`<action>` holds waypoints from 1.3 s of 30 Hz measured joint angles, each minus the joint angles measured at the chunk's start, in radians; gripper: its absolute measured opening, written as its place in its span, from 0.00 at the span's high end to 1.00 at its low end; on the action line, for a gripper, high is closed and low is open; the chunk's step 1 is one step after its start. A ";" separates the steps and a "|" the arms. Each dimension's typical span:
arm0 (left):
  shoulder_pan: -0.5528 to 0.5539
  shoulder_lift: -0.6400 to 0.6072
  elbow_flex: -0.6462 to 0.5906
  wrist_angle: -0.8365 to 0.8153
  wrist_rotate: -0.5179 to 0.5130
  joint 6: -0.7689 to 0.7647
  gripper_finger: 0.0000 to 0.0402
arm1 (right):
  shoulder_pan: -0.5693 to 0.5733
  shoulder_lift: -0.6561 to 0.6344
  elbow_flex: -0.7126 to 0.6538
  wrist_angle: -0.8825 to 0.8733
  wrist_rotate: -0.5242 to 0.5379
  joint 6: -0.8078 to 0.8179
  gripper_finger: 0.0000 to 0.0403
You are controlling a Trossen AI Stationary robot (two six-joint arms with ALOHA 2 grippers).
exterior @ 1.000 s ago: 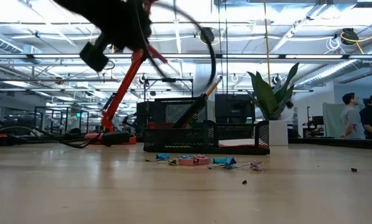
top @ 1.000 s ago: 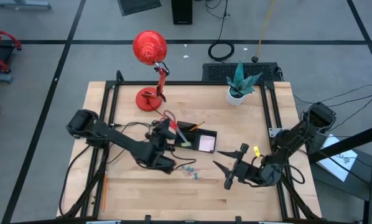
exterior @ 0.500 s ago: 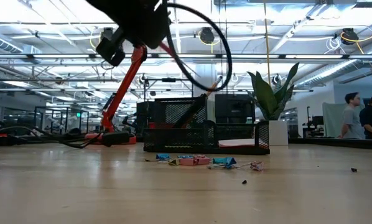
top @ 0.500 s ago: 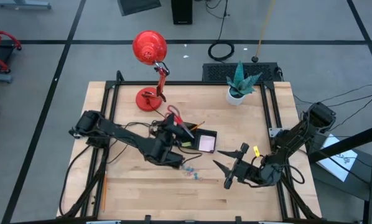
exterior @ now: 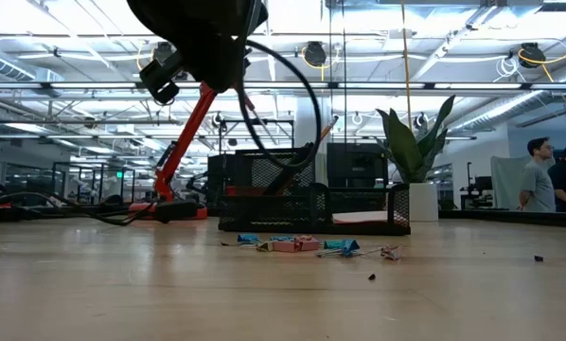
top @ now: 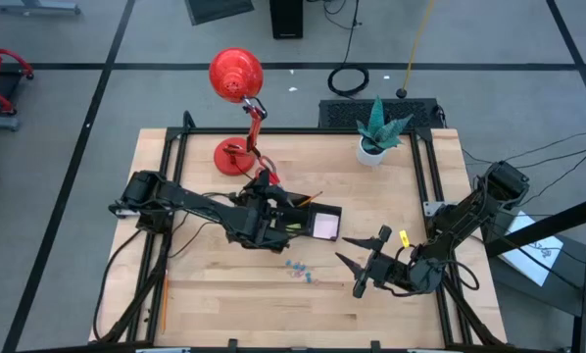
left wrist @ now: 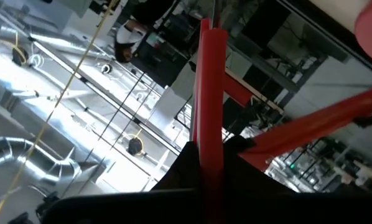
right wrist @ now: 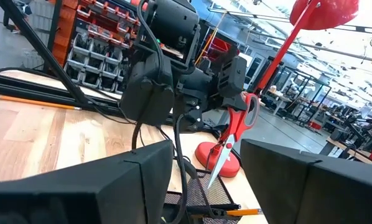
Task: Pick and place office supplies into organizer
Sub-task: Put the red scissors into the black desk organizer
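My left gripper (top: 265,193) is shut on the red-handled scissors (top: 264,179), above the left end of the black organizer (top: 308,218). The right wrist view shows the scissors (right wrist: 231,134) hanging blades down. In the organizer, an orange pencil (exterior: 321,133) leans in a taller compartment and a pale sticky-note pad (top: 324,226) lies flat. Tiny blue and pink clips (top: 299,270) lie on the table in front of it. A yellow-green piece (top: 404,238) lies near my right gripper (top: 358,266), which is open, empty and high over the table's right part. My left gripper pinches the scissors by the red handle end (right wrist: 237,107) between its two fingers; in its own wrist view the red handle (left wrist: 211,93) runs up between them. The scissors hang below the fingers, lifted clear, with the blade tips (right wrist: 211,182) pointing down.
A red desk lamp (top: 236,78) stands at the far left of the organizer, its base (top: 234,155) close to my left gripper. A white plant pot (top: 373,149) stands at the far right. A pencil (top: 163,299) lies at the table's left edge. People stand in the room behind (exterior: 548,175).
My left gripper has carried the scissors toward the table's far edge, over the left end of the organizer, turning as it went. The scissors stay lifted clear and now hang with the blades down. My right arm has kept still.
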State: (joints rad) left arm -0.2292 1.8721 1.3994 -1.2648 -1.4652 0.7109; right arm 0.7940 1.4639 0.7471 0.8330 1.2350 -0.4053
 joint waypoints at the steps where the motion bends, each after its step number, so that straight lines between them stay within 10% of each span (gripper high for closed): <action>1: 0.005 0.000 0.000 -0.017 0.004 0.002 0.96 | 0.000 0.000 0.000 0.000 0.000 0.000 0.55; 39: 0.051 0.040 -0.018 -0.015 0.183 0.286 0.96 | 0.013 0.000 0.000 -0.014 -0.005 0.106 0.55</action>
State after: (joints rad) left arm -0.1787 1.9125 1.3815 -1.2800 -1.2818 0.9969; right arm 0.8070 1.4643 0.7471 0.8185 1.2304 -0.2997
